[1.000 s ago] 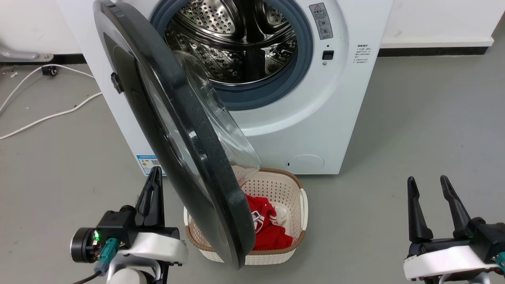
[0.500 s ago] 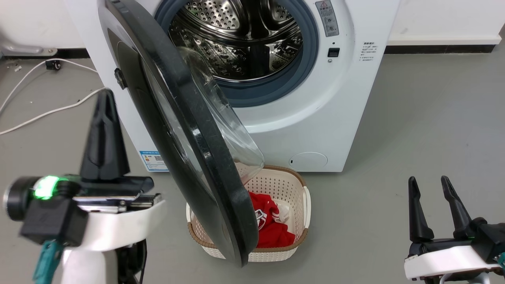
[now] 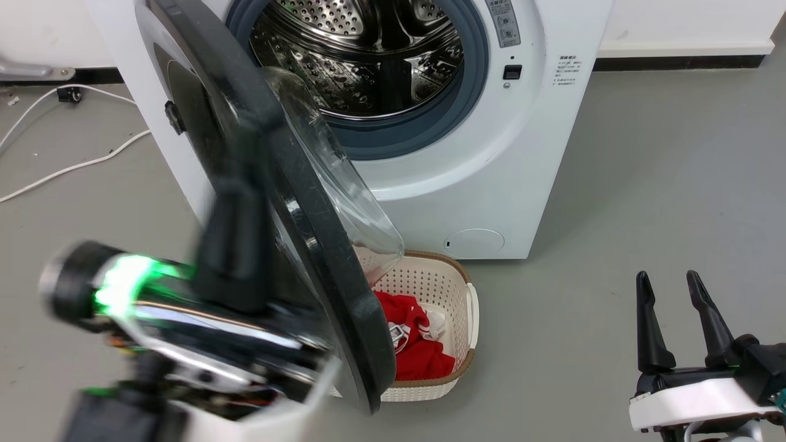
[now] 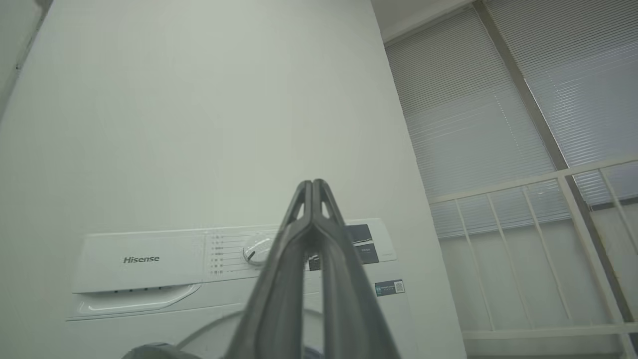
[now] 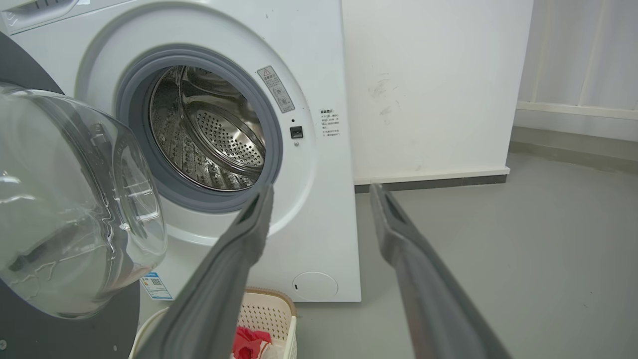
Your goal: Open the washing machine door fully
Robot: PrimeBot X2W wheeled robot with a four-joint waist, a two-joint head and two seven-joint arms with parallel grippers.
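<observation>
With the washing machine door (image 3: pixel 307 202) half open, the left hand (image 4: pixel 312 184), fingers together, must next swing it wider.

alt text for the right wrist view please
The washing machine door stands swung open at the left, its clear glass bowl bulging toward the camera, leaving the steel drum exposed. The right gripper is open in the foreground, touching nothing, with a white basket of red cloth at the bottom edge.

We are counting one washing machine (image 3: pixel 491 184), one washing machine door (image 3: pixel 301 209) hanging on it, one basket (image 3: pixel 430 282) and one red garment (image 3: pixel 411 350) before it, plus two grippers: left gripper (image 4: pixel 312 187), right gripper (image 3: pixel 667 277).
</observation>
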